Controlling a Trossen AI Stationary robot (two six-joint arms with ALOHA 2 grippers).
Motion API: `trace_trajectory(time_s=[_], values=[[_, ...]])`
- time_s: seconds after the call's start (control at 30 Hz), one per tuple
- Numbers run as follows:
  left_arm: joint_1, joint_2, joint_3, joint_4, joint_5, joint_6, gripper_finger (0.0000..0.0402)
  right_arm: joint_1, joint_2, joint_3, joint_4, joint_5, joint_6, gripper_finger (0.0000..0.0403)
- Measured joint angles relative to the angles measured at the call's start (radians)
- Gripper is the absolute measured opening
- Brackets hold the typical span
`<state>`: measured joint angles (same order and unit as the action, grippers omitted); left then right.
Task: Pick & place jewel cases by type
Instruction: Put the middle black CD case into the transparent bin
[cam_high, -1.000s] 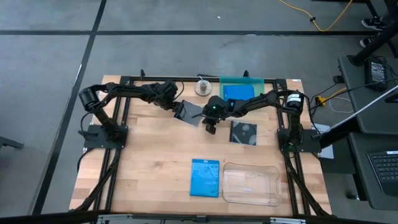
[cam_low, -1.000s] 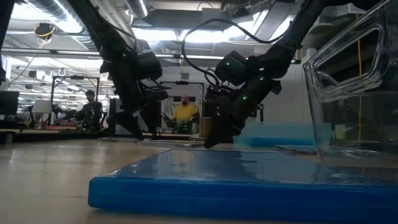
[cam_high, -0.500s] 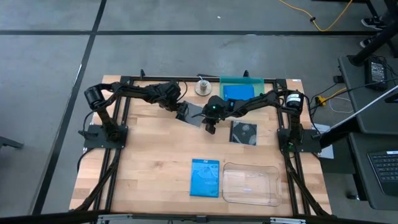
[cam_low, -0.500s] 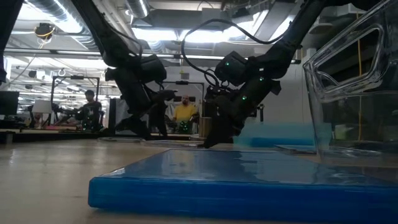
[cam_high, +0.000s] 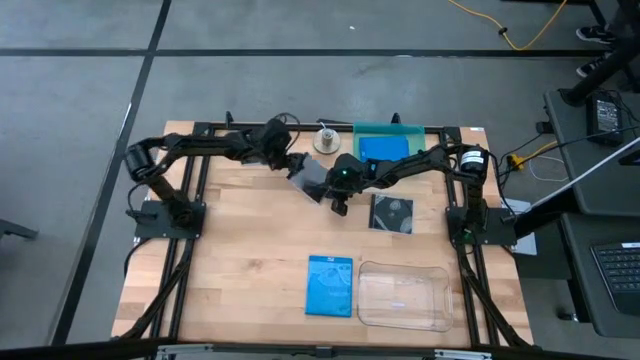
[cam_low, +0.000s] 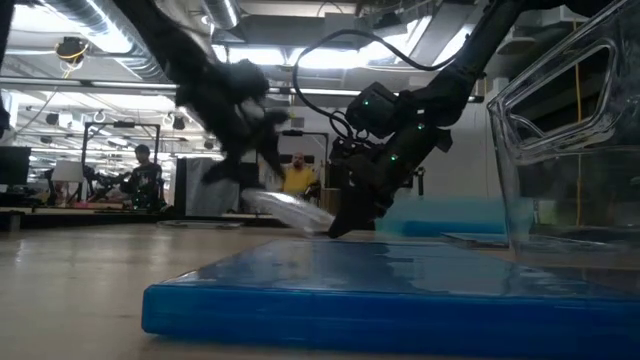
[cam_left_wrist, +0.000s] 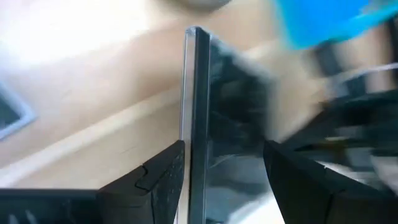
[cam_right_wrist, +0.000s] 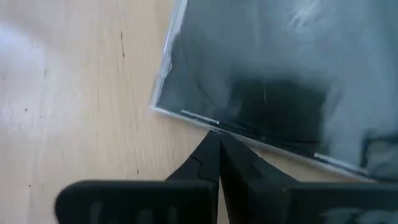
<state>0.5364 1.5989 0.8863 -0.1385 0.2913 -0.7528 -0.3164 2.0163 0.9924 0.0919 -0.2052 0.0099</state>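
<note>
A dark jewel case (cam_high: 310, 180) stands tilted at the table's middle back. Its left side is raised and its lower edge (cam_low: 325, 228) rests on the wood. My left gripper (cam_high: 293, 163) is open around its raised side, and the case fills the gap between the fingers in the left wrist view (cam_left_wrist: 221, 180). My right gripper (cam_high: 338, 207) is shut, its tips at the case's lower edge (cam_right_wrist: 217, 138). Another dark jewel case (cam_high: 392, 212) lies flat to the right. One blue jewel case (cam_high: 331, 285) lies near the front. My left gripper has the dark case between its two fingers (cam_left_wrist: 163, 177) at the raised side (cam_left_wrist: 198, 149) nearest the table's left. It slants down from the left. The case leans tilted between the open fingers, its opposite edge down on the wood. My right gripper touches the dark case's lower edge (cam_right_wrist: 208, 126) with the tips of its shut fingers (cam_right_wrist: 219, 146). The fingers slant down from the table's right, with their tips at the tabletop.
A teal tray (cam_high: 405, 131) at the back holds a blue case (cam_high: 382, 150). Beside it stands a round spool (cam_high: 326, 139). A clear plastic tray (cam_high: 403, 297) sits at the front right next to the blue case. Bare wood lies at the left and near the front.
My left gripper has risen and drawn toward the table's middle with the dark case's left side between its fingers. The case has tipped up from lying flat, while its lower edge has stayed on the table at my right gripper's tips.
</note>
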Motion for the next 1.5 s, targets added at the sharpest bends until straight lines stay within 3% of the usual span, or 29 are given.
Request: trace_trajectory(time_s=[0.13, 0.27, 0.57, 0.8, 0.9, 1.13, 1.23, 1.5], values=[[-0.01, -0.076, 0.002, -0.03, 0.012, 0.002, 0.021, 0.0, 0.0, -0.001, 0.008, -0.004, -0.017, 0.0008], [-0.013, -0.07, -0.001, -0.101, 0.008, 0.002, 0.021, -0.001, 0.0, -0.002, 0.011, -0.006, -0.025, 0.0008], [-0.058, -0.068, 0.001, -0.015, -0.032, -0.094, 0.021, -0.001, 0.0, -0.002, 0.009, -0.007, -0.022, 0.0008], [-0.072, -0.069, 0.007, 0.098, 0.072, -0.178, 0.0209, -0.001, 0.0, -0.002, 0.011, -0.006, -0.022, 0.0008], [-0.109, -0.044, -0.011, 0.034, 0.132, -0.187, 0.0209, -0.001, 0.001, -0.002, 0.015, -0.006, -0.022, 0.0008], [-0.158, 0.025, -0.007, 0.053, 0.118, -0.187, 0.0209, -0.001, 0.001, -0.002, 0.016, -0.006, -0.022, 0.0008], [-0.151, 0.025, 0.0, 0.119, 0.103, -0.203, 0.0209, -0.001, 0.001, -0.002, 0.015, -0.009, -0.02, 0.0008], [-0.138, 0.025, -0.003, 0.111, 0.09, -0.19, 0.0209, 0.016, 0.002, -0.001, 0.014, -0.007, -0.018, 0.0008]])
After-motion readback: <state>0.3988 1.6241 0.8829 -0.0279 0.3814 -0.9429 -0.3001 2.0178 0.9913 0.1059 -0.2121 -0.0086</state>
